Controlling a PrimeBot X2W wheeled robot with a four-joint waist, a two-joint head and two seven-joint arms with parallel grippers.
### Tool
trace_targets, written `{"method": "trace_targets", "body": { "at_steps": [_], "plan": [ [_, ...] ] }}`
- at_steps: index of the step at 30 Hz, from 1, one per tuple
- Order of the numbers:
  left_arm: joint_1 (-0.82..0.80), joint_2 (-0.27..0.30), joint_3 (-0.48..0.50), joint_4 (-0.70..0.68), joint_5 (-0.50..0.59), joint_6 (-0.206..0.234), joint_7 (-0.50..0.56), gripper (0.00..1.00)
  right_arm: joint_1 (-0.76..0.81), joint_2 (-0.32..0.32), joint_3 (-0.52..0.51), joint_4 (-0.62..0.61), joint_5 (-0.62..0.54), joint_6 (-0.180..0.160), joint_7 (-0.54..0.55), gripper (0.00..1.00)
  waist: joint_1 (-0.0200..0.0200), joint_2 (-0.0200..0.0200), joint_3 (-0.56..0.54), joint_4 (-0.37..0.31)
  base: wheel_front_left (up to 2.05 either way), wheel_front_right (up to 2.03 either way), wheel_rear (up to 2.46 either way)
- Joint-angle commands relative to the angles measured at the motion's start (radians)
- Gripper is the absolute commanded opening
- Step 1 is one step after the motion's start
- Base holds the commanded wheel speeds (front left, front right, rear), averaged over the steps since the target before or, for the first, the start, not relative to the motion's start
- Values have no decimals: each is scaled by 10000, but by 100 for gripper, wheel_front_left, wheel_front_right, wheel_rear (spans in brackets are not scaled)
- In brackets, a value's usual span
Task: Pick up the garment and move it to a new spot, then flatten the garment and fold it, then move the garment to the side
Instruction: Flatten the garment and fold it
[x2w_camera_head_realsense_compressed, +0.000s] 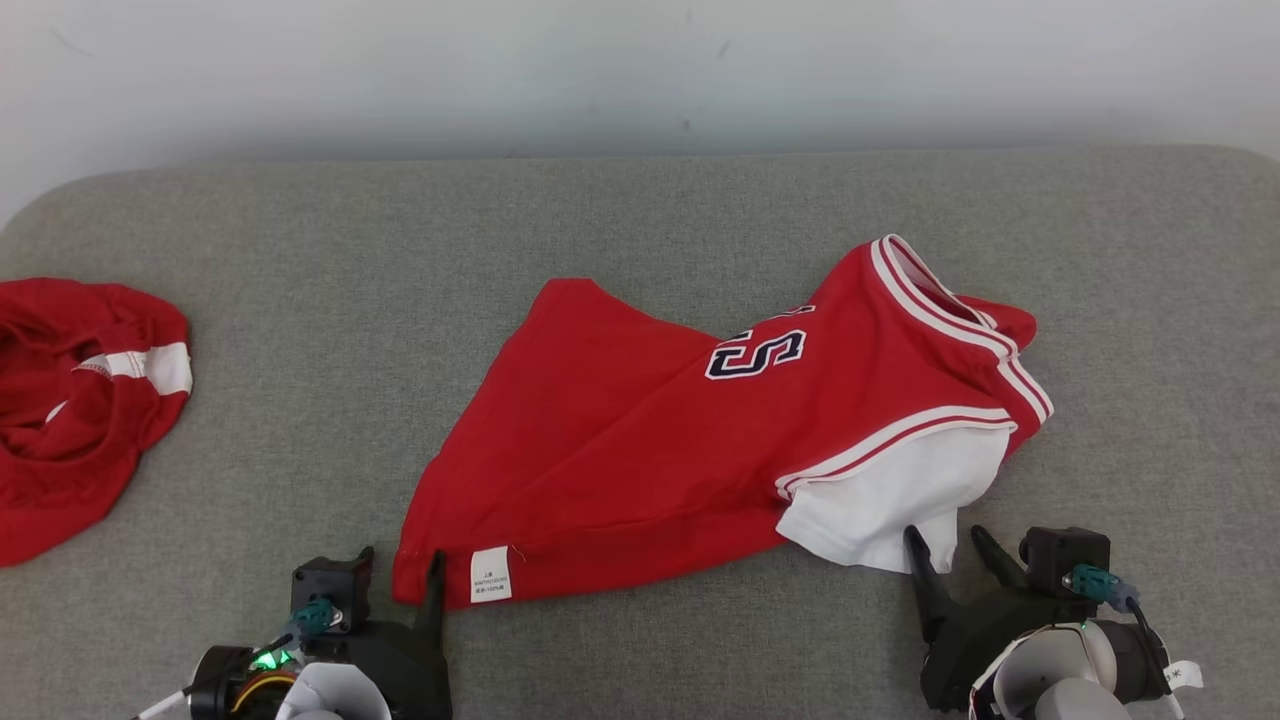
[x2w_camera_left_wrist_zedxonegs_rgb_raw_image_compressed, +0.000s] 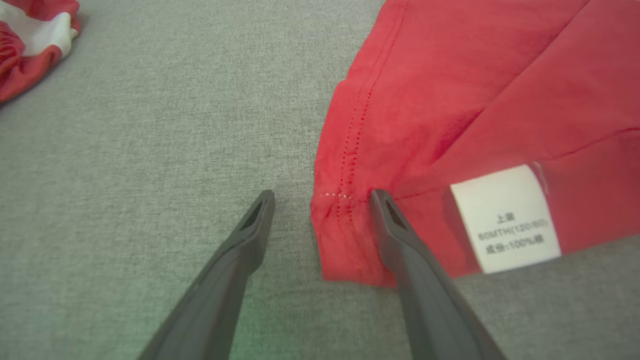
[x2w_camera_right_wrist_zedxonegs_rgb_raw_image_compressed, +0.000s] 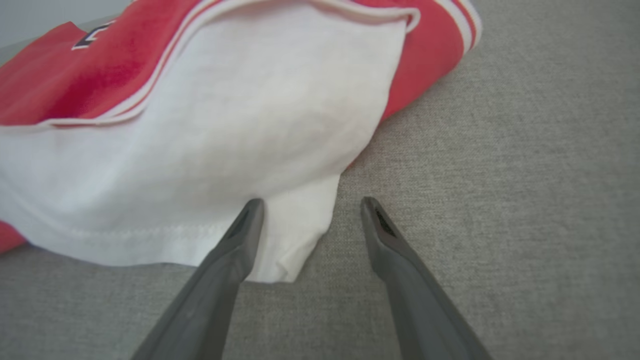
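The garment (x2w_camera_head_realsense_compressed: 640, 440) is a red jersey with a navy number, white stripes and a white sleeve, lying loosely spread at the middle of the grey cushion. My left gripper (x2w_camera_head_realsense_compressed: 400, 565) stands open at its near left hem corner. In the left wrist view that corner of the garment (x2w_camera_left_wrist_zedxonegs_rgb_raw_image_compressed: 450, 100), beside a white label (x2w_camera_left_wrist_zedxonegs_rgb_raw_image_compressed: 505, 220), lies between the spread fingers of the left gripper (x2w_camera_left_wrist_zedxonegs_rgb_raw_image_compressed: 321, 197). My right gripper (x2w_camera_head_realsense_compressed: 947, 542) is open at the white sleeve. In the right wrist view the tip of the garment's sleeve (x2w_camera_right_wrist_zedxonegs_rgb_raw_image_compressed: 225, 125) reaches between the open fingers of the right gripper (x2w_camera_right_wrist_zedxonegs_rgb_raw_image_compressed: 311, 202).
A second red and white piece of clothing (x2w_camera_head_realsense_compressed: 70, 400) lies bunched at the far left edge, its corner also in the left wrist view (x2w_camera_left_wrist_zedxonegs_rgb_raw_image_compressed: 30, 40). The grey fabric surface (x2w_camera_head_realsense_compressed: 640, 220) runs back to a pale wall.
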Motion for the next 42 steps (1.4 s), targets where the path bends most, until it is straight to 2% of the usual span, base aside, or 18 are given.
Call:
{"method": "trace_targets", "body": {
  "at_steps": [1,3,4,5,6,19,21,22,24,25,36,42],
  "plan": [
    [-36,76,-33,104,-18,-5,-6,100,-56,1,43,72,-8,-19,-25,100,-1,0,41,-8,0,0,0],
    [-101,97,-105,109,-3,-24,-12,45,-174,6,113,174,1,-19,20,100,-1,0,116,-19,0,0,0],
    [-123,98,-134,130,0,-31,-13,36,-187,9,157,255,56,-19,70,100,-1,0,150,-24,0,0,0],
    [-140,92,-157,143,-16,-36,-11,21,-200,11,176,336,91,-19,108,100,-1,0,179,-27,0,0,0],
    [-147,88,-192,141,-17,-55,-22,0,-220,11,190,412,85,-19,161,100,-1,0,204,-29,0,0,0],
    [-221,22,-347,276,-306,-39,25,0,-70,12,21,1370,180,-25,773,99,-1,0,280,22,0,0,0],
    [-194,22,-359,284,-358,-27,8,0,78,12,-41,1450,180,-27,914,67,-1,0,252,23,0,0,0],
    [-174,25,-365,292,-376,-17,-13,0,153,15,-41,1493,163,-27,994,36,-1,0,239,14,0,0,0],
    [-138,45,-373,300,-403,-21,-37,0,247,31,-33,1526,195,-27,1074,2,-1,0,217,-12,0,0,0],
    [-123,54,-380,312,-422,-22,-58,0,265,35,-43,1536,166,-25,1112,0,-1,0,202,-24,0,0,0],
    [53,6,-337,235,-800,-16,-349,0,602,-10,-512,822,539,-32,893,0,-1,0,-148,-56,0,0,0],
    [-125,-106,-89,-652,-1859,-227,-594,0,684,-3,-676,-1351,1085,-21,656,0,-1,0,-434,-179,0,0,0]
  ]
}}
